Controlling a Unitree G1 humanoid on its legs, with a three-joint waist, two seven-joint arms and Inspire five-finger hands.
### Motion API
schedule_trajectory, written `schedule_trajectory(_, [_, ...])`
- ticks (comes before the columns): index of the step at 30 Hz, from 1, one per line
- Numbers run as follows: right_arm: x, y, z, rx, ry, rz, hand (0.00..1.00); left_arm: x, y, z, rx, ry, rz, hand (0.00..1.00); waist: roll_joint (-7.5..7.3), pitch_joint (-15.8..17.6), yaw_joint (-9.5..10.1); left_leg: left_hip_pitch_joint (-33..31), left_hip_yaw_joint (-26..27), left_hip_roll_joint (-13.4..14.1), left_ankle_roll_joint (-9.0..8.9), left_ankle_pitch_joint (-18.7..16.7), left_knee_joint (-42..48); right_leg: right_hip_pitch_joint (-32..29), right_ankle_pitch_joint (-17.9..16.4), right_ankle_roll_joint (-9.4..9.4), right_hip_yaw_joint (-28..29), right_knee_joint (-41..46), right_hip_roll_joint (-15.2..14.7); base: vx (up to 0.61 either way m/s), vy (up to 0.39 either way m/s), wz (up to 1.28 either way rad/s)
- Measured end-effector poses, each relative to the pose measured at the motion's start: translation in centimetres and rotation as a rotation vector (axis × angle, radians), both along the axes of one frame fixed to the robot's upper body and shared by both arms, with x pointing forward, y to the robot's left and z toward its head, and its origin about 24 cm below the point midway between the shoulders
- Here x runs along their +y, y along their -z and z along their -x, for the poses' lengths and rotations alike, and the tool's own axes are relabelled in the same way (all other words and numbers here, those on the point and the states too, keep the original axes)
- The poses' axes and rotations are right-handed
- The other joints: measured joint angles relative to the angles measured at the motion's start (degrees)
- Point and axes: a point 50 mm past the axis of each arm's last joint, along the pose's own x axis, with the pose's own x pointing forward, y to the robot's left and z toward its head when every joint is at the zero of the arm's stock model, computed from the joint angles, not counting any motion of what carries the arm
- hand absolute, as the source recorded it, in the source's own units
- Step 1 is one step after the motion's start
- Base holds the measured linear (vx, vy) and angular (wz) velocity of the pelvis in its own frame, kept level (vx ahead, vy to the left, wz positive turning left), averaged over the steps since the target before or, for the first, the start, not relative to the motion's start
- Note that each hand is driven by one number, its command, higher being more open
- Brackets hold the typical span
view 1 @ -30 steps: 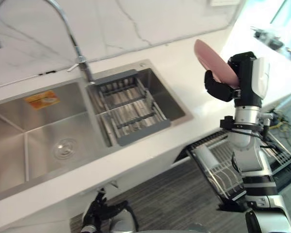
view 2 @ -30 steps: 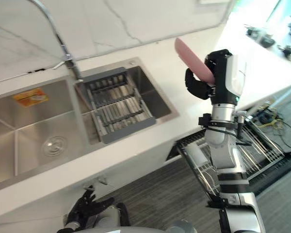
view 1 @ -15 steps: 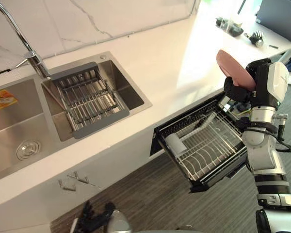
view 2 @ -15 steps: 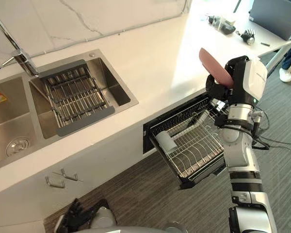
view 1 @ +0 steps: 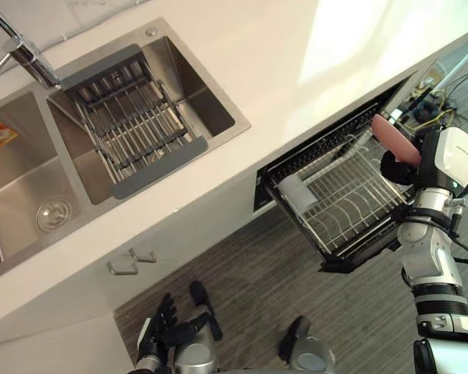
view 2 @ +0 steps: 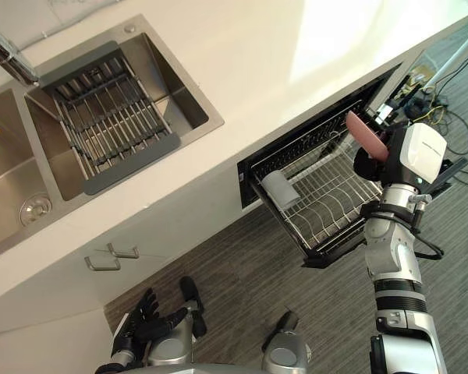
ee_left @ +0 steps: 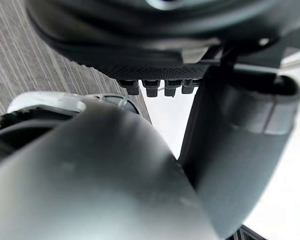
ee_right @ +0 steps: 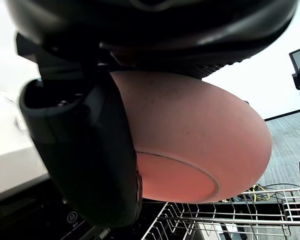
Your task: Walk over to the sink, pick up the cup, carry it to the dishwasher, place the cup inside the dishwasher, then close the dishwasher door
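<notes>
Fingers and thumb of the right hand [view 1: 395, 165] were clamped on a pink bowl [view 1: 394, 139], out at about 3 o'clock from where the robot's head looked down. No cup was in either hand. The bowl stood on edge, tilted, its rim sticking up past the hand. From the wrist I could see the thumb [ee_right: 85, 150] laid across the bowl's underside beside its foot ring.

The bowl hung above the 3 o'clock end of the wire rack [view 1: 351, 202], apart from the wires. That rack was drawn out of the open dishwasher [view 2: 253, 175] under the edge of the white counter [view 1: 296, 62]. A grey cylinder [view 1: 298, 193] lay on its side at the rack's 9 o'clock end.

The sink [view 1: 15, 187] sat at 10 o'clock, well apart from the bowl, with a grey drainer tray [view 1: 129, 125] across its right basin and the faucet [view 1: 23, 54] behind it.

Down at 7 o'clock the left hand [view 1: 165, 327] hung low over the striped grey floor [view 1: 257, 288], fingers loosely spread and holding nothing.
</notes>
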Motion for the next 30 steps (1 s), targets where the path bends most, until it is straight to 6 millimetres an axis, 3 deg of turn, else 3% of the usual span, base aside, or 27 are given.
schedule_trajectory(5, [0.0, -0.9, -0.5, -0.029, 0.004, 0.000, 0.00, -0.1, -1.4, -3.0, -0.111, -0.012, 0.020, 1.00, 0.41, 2.6, -0.06, -1.5, -0.2, -0.2, 0.02, 0.0, 0.0, -1.5, 0.0, -0.01, 0.0, 0.8, -0.4, 0.00, 0.006, 0.03])
schedule_trajectory(11, [-1.3, -2.1, -1.7, -0.008, 0.054, 0.036, 0.00, -2.0, -2.3, -5.9, -0.183, 0.029, 0.055, 1.00, 1.05, 5.1, 0.04, -4.5, -0.7, -0.6, 0.33, 0.0, 0.2, -4.4, 0.0, -0.07, 0.0, 1.8, -0.9, -0.01, 0.020, 0.05])
schedule_trajectory(19, [-2.5, -6.3, -3.1, 0.003, 0.081, 0.176, 0.00, -2.9, -2.7, -7.3, -0.198, -0.013, 0.116, 1.00, 4.44, 6.5, 0.61, -8.4, -2.2, -0.9, 0.95, -0.5, 0.8, -9.2, 0.1, -0.11, 1.9, 6.2, -2.1, 0.02, 0.018, 0.09])
schedule_trajectory(20, [-2.7, -6.6, -3.2, 0.022, 0.082, 0.189, 0.00, -3.4, -2.7, -7.6, -0.205, -0.017, 0.135, 1.00, 5.94, 6.9, 0.97, -8.5, -3.1, 0.2, 1.05, -0.5, 0.9, -12.3, 0.1, -1.49, 3.7, 11.8, -2.7, 0.00, -0.034, -0.03])
schedule_trajectory(21, [-2.7, -6.5, -3.2, 0.036, 0.079, 0.198, 0.00, -4.0, -2.9, -8.1, -0.216, -0.029, 0.165, 1.00, 7.33, 7.3, 1.59, -8.7, -4.4, 1.3, 0.96, -0.5, 0.9, -14.0, -3.1, -1.11, 5.3, 9.0, -1.0, -0.03, -0.063, -0.02])
schedule_trajectory(22, [-2.7, -6.3, -3.2, 0.048, 0.077, 0.200, 0.00, -4.0, -3.0, -8.3, -0.220, -0.034, 0.169, 1.00, 7.32, 7.3, 1.86, -8.9, -4.5, 1.1, 0.92, -0.4, 1.0, -14.1, -2.2, -1.55, 5.8, 4.7, 0.1, -0.08, -0.133, 0.34])
schedule_trajectory(23, [-3.3, -6.0, -3.0, 0.076, 0.089, 0.208, 0.00, -4.5, -3.2, -9.1, -0.229, -0.038, 0.184, 1.00, 8.50, 7.2, 1.25, -10.0, -5.9, 0.3, 0.75, -0.3, 1.4, -13.6, 2.0, -1.60, 5.9, 1.3, 0.8, -0.04, -0.116, 0.33])
schedule_trajectory(24, [-3.2, -5.5, -3.2, 0.104, 0.083, 0.208, 0.00, -5.1, -3.4, -9.3, -0.243, -0.041, 0.203, 1.00, 9.08, 7.5, 1.58, -10.4, -6.6, 0.9, 0.63, -0.1, 1.3, -14.0, 2.5, -2.19, 5.6, 1.2, 1.7, 0.01, -0.106, 0.27])
schedule_trajectory(27, [-3.6, -3.5, -3.0, 0.187, 0.094, 0.187, 0.00, -6.5, -3.4, -9.3, -0.239, 0.013, 0.226, 1.00, 9.81, 7.3, 1.13, -10.4, -6.8, 0.8, 0.67, -0.1, 1.2, -14.8, 2.5, -2.26, 5.8, 2.7, 1.2, 0.07, -0.016, -0.06])
schedule_trajectory(30, [-4.5, -2.0, -2.5, 0.244, 0.138, 0.162, 0.00, -6.5, -3.5, -9.4, -0.242, 0.022, 0.229, 1.00, 9.57, 7.5, 0.52, -9.8, -7.2, 0.6, 0.67, -0.1, 1.2, -15.8, 2.4, -2.38, 5.6, 7.5, -0.1, 0.08, 0.053, 0.15])
